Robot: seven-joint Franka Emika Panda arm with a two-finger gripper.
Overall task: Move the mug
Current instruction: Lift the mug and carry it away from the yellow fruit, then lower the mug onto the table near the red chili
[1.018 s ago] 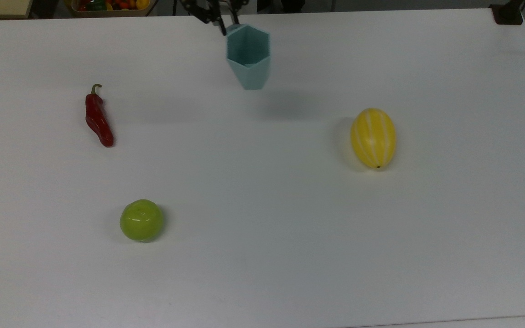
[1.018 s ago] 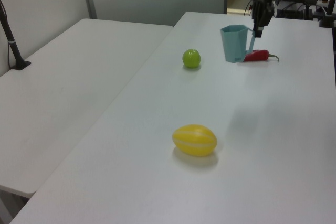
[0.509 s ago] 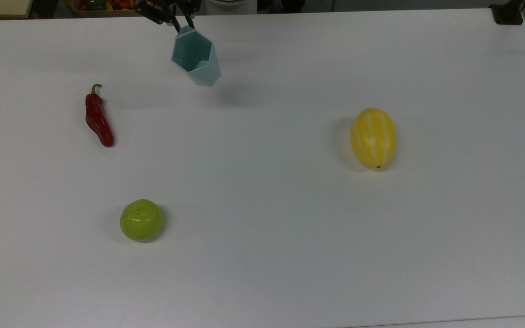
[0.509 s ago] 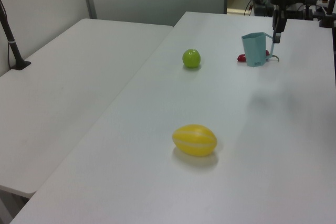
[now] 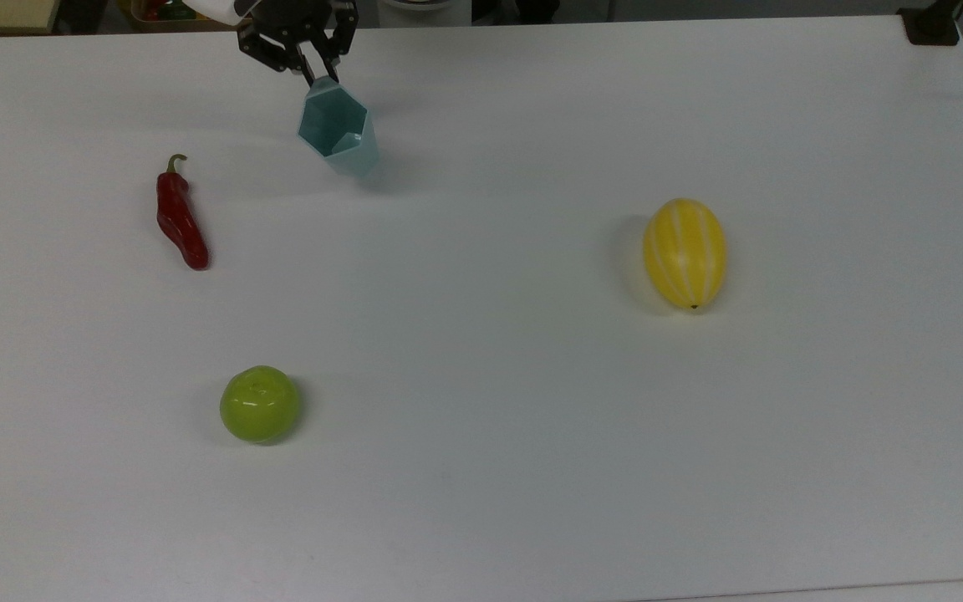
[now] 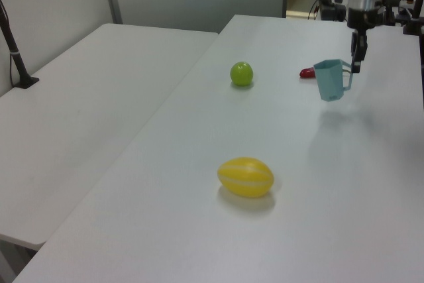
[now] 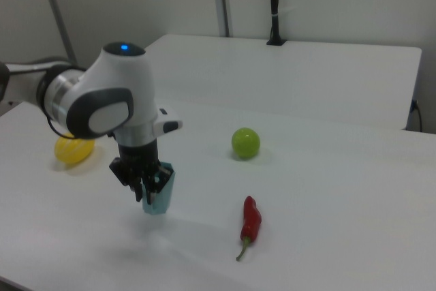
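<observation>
- While I watched from the console, the gripper (image 5: 314, 73) had its jaws pinched on the handle side of the mug (image 5: 338, 138), which hung tilted, seemingly just clear of the tabletop (image 5: 532, 401).
- My worry was the hold: a grip that far off-centre could let the mug swing or slip out during any quick move.
- Set down tilted, its narrow base might have caught and tipped it over.
- Farther out, the red chili (image 5: 180, 217) lay on the top view's left; a drift that way risked knocking it.
- I judged the green apple (image 5: 259, 404) and yellow melon (image 5: 685, 252) well apart, hardly at risk.
</observation>
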